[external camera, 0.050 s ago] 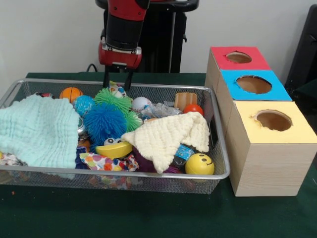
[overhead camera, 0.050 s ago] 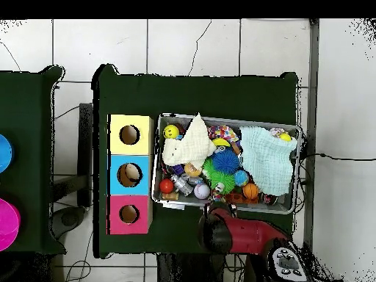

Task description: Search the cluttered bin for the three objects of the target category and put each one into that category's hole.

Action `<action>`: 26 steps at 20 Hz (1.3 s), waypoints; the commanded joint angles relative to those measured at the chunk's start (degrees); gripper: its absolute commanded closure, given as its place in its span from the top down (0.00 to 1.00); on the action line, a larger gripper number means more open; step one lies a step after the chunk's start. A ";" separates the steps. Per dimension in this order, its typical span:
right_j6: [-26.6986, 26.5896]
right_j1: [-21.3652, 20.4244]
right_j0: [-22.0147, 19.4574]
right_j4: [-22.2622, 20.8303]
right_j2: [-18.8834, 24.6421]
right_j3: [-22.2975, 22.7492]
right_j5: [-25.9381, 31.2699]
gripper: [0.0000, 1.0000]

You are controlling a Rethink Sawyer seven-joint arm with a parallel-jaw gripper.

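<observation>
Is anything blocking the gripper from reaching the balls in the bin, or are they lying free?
Partly. The cream cloth drapes beside the smiley ball and red ball; both show uncovered. The gripper hangs over the bin's far rim, a small patterned ball beneath it.

We see our red and black arm coming down to a gripper point(external camera, 0.050 s ago: 118, 78) whose two dark fingers point(external camera, 0.050 s ago: 106, 78) stand apart just above the far rim of the silver wire-mesh bin point(external camera, 0.050 s ago: 221, 148). Right below the fingertips lies a small patterned ball point(external camera, 0.050 s ago: 117, 89), and beneath that a green spiky rubber ball point(external camera, 0.050 s ago: 113, 98) beside a blue fuzzy ball point(external camera, 0.050 s ago: 103, 122). Left of the gripper sit an orange basketball-style ball point(external camera, 0.050 s ago: 71, 93) and a pale mint muslin cloth point(external camera, 0.050 s ago: 34, 130). Right of it we find a white baseball point(external camera, 0.050 s ago: 140, 103), a cream waffle cloth point(external camera, 0.050 s ago: 166, 136), and a yellow smiley ball point(external camera, 0.050 s ago: 199, 164). Further right stands a wooden box with red point(external camera, 0.050 s ago: 220, 62), blue point(external camera, 0.050 s ago: 233, 89) and yellow point(external camera, 0.050 s ago: 297, 131) holed tops.
</observation>
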 commanded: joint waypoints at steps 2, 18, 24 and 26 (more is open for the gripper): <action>9.30 7.31 0.32 0.92 0.13 -3.55 -2.98 1.00; 9.30 4.68 1.45 3.41 0.48 -2.34 -0.39 0.00; 7.36 -9.99 3.68 5.03 1.71 1.83 9.27 0.00; 6.07 -13.43 4.16 6.22 2.22 1.93 14.58 0.00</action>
